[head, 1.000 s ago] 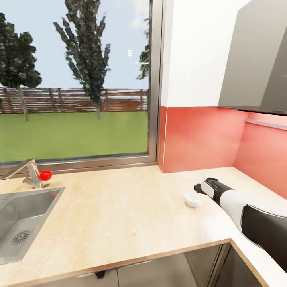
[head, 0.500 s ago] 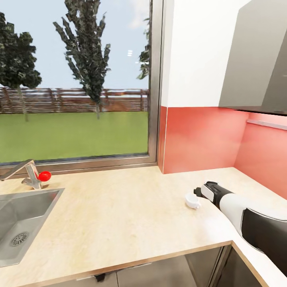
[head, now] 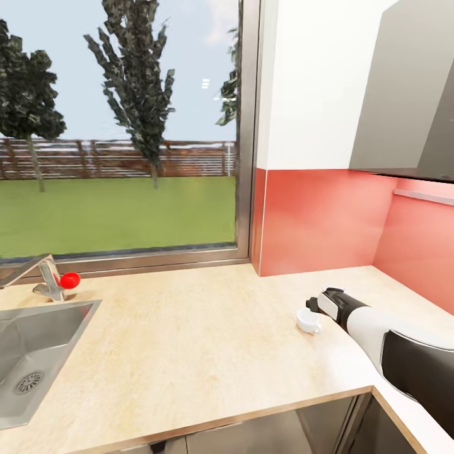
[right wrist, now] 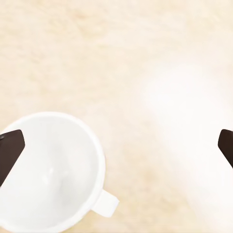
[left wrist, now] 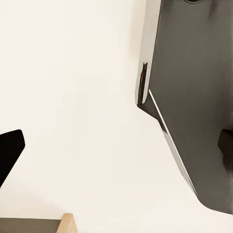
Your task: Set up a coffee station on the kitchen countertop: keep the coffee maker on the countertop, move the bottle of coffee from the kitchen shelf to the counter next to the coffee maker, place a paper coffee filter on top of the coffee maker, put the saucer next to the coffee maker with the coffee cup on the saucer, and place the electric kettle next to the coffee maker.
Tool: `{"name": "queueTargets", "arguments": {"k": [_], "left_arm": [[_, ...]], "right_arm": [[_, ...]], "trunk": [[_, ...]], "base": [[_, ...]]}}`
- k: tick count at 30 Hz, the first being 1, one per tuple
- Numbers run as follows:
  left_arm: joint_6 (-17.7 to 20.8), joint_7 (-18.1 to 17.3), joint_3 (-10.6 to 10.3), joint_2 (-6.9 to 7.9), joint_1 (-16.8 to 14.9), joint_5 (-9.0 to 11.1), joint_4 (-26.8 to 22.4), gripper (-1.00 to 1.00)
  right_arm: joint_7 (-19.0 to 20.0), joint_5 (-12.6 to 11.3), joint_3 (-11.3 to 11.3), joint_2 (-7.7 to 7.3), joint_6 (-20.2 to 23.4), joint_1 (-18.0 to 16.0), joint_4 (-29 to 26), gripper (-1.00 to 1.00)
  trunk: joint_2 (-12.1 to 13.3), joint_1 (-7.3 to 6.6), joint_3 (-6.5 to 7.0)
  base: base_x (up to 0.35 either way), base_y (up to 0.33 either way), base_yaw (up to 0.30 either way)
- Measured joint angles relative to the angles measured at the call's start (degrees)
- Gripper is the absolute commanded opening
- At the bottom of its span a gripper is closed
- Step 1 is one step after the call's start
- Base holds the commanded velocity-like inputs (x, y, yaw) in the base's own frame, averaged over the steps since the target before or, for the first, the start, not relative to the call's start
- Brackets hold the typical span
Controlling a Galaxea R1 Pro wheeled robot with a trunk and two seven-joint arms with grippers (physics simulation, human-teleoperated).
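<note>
My right gripper (head: 313, 304) hangs with its jaws spread wide and nothing between them, just over the countertop (head: 189, 340). The coffee cup (head: 308, 320) stands upright on the worktop just beside one finger (right wrist: 10, 148); I cannot tell if they touch. Open counter runs from the cup toward the sink (head: 31, 353), with the front edge near. My left gripper (left wrist: 116, 150) looks open, facing a white wall.

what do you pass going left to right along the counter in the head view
sink → tap with the red knob → a bare stretch of kitchen countertop → coffee cup → right gripper and its white and black arm reaching in from the right
</note>
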Motion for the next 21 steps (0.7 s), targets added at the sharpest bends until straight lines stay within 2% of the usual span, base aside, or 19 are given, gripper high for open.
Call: {"name": "queueTargets", "arguments": {"k": [21], "left_arm": [[0.0,0.0,0.0,0.00,0.0,0.0,0.0,1.00]], "right_arm": [[-0.1,0.0,-0.1,-0.34,0.0,1.3,0.1,1.00]], "trunk": [[0.0,0.00,0.00]], "base": [[0.024,0.001,0.000]]}}
